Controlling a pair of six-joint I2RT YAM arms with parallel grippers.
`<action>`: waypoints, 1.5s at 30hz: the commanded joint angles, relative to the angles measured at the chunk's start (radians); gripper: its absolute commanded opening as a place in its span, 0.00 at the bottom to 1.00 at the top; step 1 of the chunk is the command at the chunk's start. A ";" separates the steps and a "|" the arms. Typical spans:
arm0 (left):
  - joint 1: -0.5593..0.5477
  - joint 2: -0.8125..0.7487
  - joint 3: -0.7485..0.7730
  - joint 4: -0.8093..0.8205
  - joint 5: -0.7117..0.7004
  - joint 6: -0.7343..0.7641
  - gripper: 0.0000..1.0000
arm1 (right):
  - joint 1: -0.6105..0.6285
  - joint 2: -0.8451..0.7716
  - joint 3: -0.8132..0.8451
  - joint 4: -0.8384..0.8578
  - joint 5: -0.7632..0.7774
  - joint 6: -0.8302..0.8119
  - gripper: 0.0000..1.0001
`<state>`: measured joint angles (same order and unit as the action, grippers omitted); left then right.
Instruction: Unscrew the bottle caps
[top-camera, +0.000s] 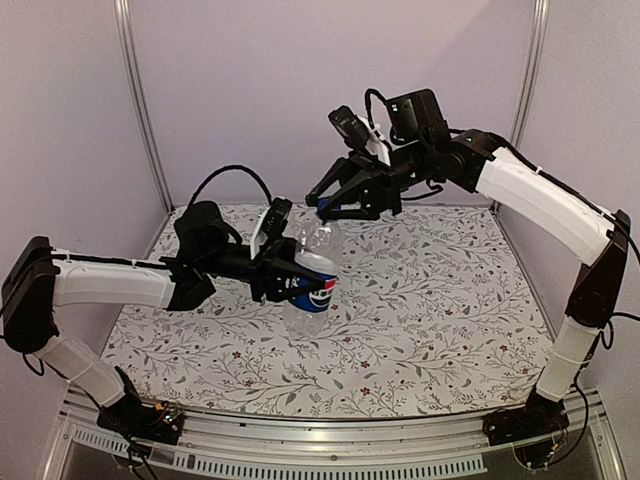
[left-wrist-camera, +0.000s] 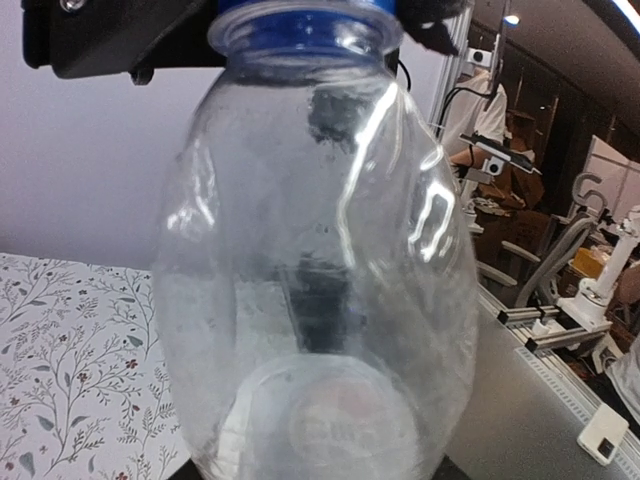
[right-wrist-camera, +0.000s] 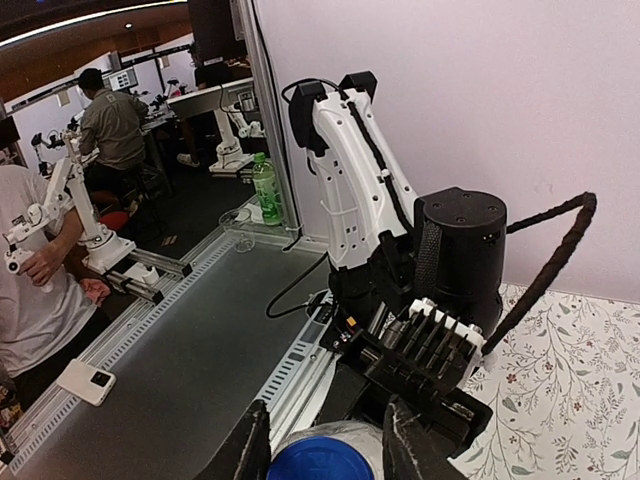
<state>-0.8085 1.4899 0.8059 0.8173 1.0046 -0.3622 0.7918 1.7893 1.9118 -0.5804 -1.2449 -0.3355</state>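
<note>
The Pepsi bottle (top-camera: 312, 278) is held upright above the table. My left gripper (top-camera: 288, 278) is shut on its labelled body from the left. In the left wrist view the clear bottle (left-wrist-camera: 320, 270) fills the frame and hides my fingers. The bright blue cap (top-camera: 321, 211) sits on its neck. My right gripper (top-camera: 327, 207) comes in from the right, its fingers on either side of the cap. In the right wrist view the blue cap (right-wrist-camera: 325, 461) lies between my two fingertips (right-wrist-camera: 247, 447). The plain bottle and the white cap are out of view.
The floral tablecloth (top-camera: 440, 300) covers the table. Metal frame posts (top-camera: 140, 100) and a wall stand at the back. The left arm (right-wrist-camera: 360, 170) rises close in front of the right wrist camera. A lab with people lies beyond the table's front edge.
</note>
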 joint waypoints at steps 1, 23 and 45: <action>-0.017 -0.026 0.034 -0.057 -0.012 0.111 0.37 | 0.003 -0.010 0.026 0.000 0.117 0.029 0.49; -0.130 -0.111 0.053 -0.351 -0.878 0.288 0.39 | 0.029 -0.127 -0.114 0.299 0.861 0.652 0.89; -0.147 -0.127 0.059 -0.380 -1.003 0.309 0.38 | 0.060 -0.151 -0.213 0.314 0.880 0.664 0.60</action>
<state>-0.9398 1.3849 0.8616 0.4324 0.0200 -0.0643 0.8455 1.6661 1.7119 -0.2905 -0.3779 0.3271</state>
